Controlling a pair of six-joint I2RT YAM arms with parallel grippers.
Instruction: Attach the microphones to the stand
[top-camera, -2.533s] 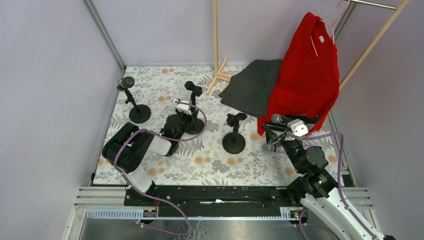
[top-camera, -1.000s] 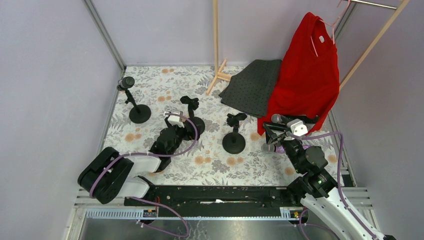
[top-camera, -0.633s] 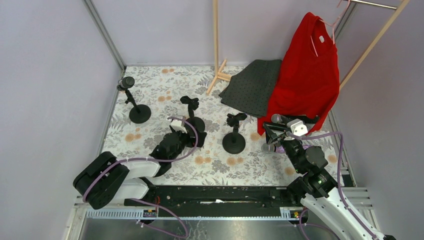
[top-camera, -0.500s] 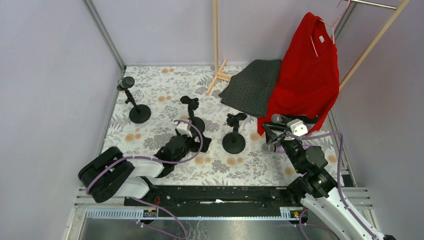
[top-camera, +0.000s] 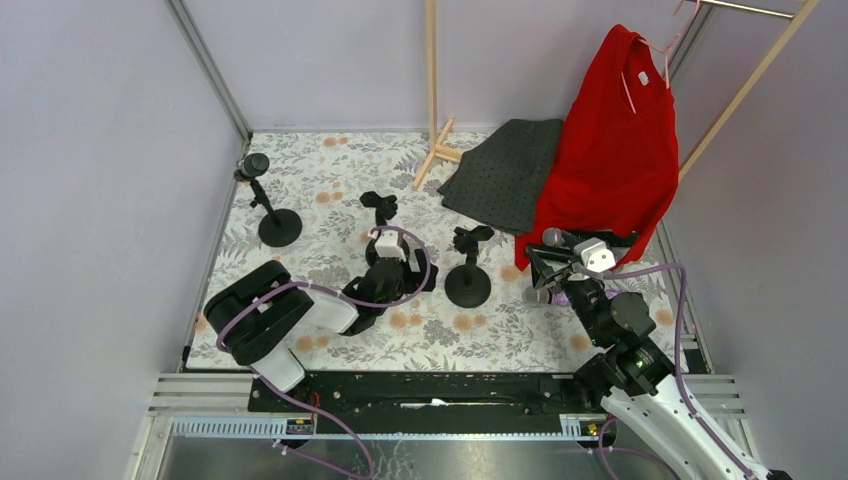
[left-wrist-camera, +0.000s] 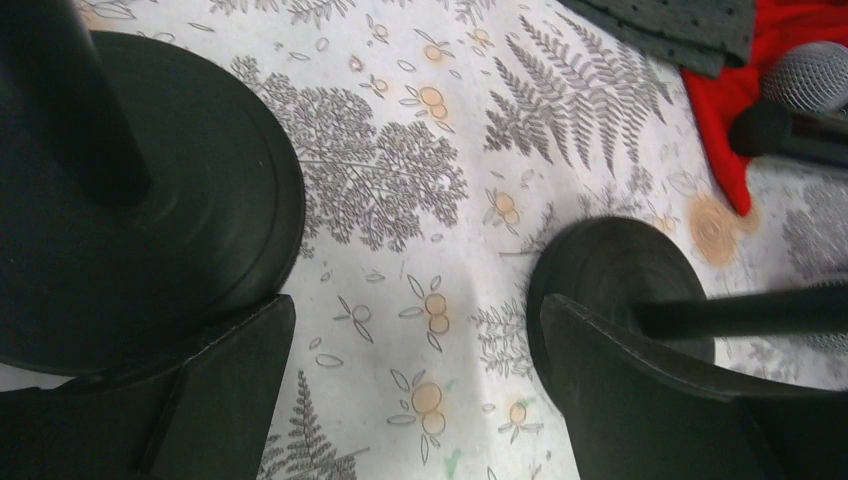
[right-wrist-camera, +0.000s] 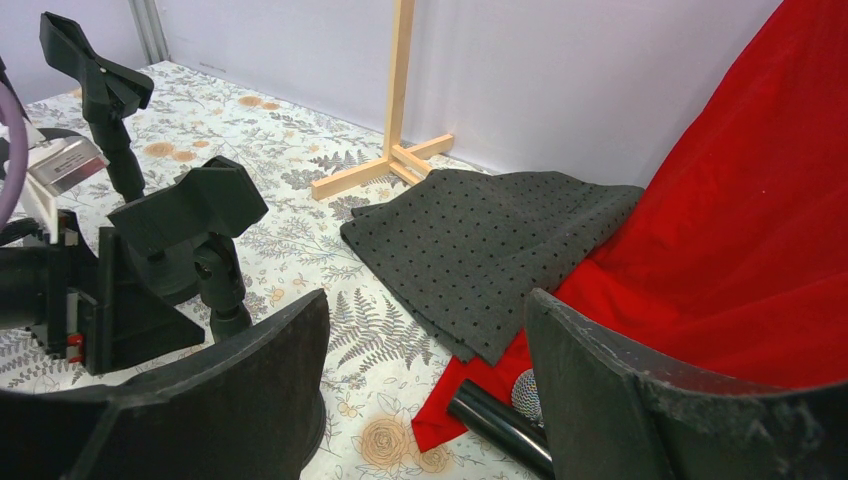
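A black microphone (top-camera: 252, 163) sits in the clip of the far-left stand (top-camera: 279, 227). The middle stand (top-camera: 378, 206) and the right stand (top-camera: 468, 283) have bare clips. My left gripper (top-camera: 418, 275) hangs low between their bases (left-wrist-camera: 130, 200) (left-wrist-camera: 620, 290), open (left-wrist-camera: 417, 310) with nothing between the fingers. My right gripper (top-camera: 537, 272) stands open (right-wrist-camera: 428, 310) over a black microphone body (right-wrist-camera: 500, 420) and a mesh head (right-wrist-camera: 525, 395) lying at the red shirt's hem. A purple microphone (top-camera: 562, 298) shows just beside that gripper.
A red shirt (top-camera: 610, 150) hangs on a wooden rack (top-camera: 745, 85) at the back right. A dark dotted cloth (top-camera: 505, 170) lies next to a wooden post foot (top-camera: 440, 150). Grey walls close the floral table (top-camera: 330, 175) on three sides.
My left arm has pulled back from the middle stand, then swung right, bringing its gripper low between the middle and right stand bases. The right arm has stayed still.
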